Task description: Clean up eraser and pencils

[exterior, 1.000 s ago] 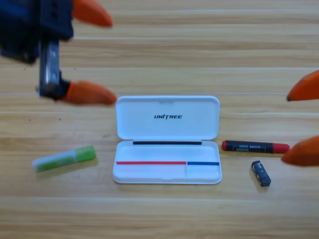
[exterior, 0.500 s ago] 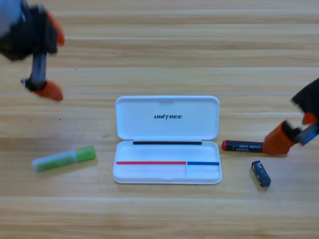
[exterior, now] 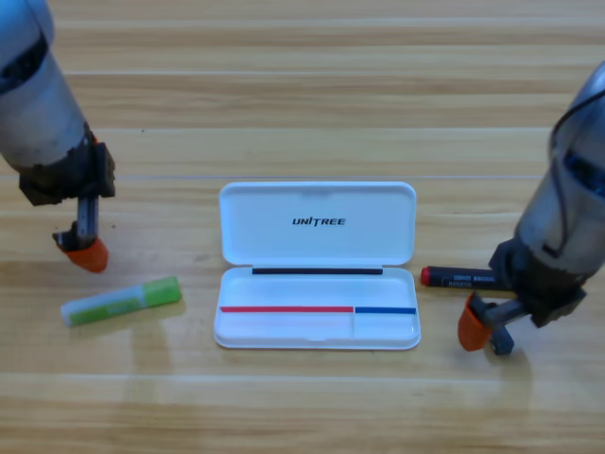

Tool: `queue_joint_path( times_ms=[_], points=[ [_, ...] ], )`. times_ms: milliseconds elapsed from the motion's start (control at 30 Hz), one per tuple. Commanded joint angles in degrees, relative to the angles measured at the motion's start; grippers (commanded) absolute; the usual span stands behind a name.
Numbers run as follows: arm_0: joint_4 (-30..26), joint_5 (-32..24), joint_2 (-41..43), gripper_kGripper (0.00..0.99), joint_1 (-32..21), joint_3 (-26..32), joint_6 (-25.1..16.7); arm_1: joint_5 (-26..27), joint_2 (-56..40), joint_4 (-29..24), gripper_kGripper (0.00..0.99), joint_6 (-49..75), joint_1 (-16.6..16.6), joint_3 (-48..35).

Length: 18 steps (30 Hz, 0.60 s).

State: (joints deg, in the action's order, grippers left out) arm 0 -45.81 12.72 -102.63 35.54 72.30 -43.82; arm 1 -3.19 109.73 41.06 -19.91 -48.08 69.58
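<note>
The right gripper [exterior: 484, 331] is lowered over the eraser [exterior: 502, 344] right of the open case [exterior: 318, 265], seemingly to grasp it, while the left gripper [exterior: 83, 248] hangs above the green pencil [exterior: 121, 302]; neither gripper's opening can be told.

The only writing that can be read is the word "UNITREE", printed in dark capital letters on the inside of the raised lid of the white case [exterior: 318, 223], near the middle of that lid and running level with its long edge. The red pencil [exterior: 458, 277], lying just to the right of the case, has a black middle band that carries a light printed label, but its letters are too small to make out. The light green pencil [exterior: 121, 302], lying to the left of the case, shows no marking that can be read.
</note>
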Motion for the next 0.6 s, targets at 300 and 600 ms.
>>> queue_joint_path(
  times_ms=[300, 600],
  points=[
    [1.0, -9.4, -7.8, 0.962, -4.8, -1.6, 5.2, -0.4, 12.5, -3.8, 0.807, 0.0, 4.7, 1.9],
    [3.2, -9.7, -9.3, 0.963, -5.4, -4.5, 5.1, 3.5, 11.8, -0.9, 0.015, 1.1, 5.2, 0.7]
  ],
)
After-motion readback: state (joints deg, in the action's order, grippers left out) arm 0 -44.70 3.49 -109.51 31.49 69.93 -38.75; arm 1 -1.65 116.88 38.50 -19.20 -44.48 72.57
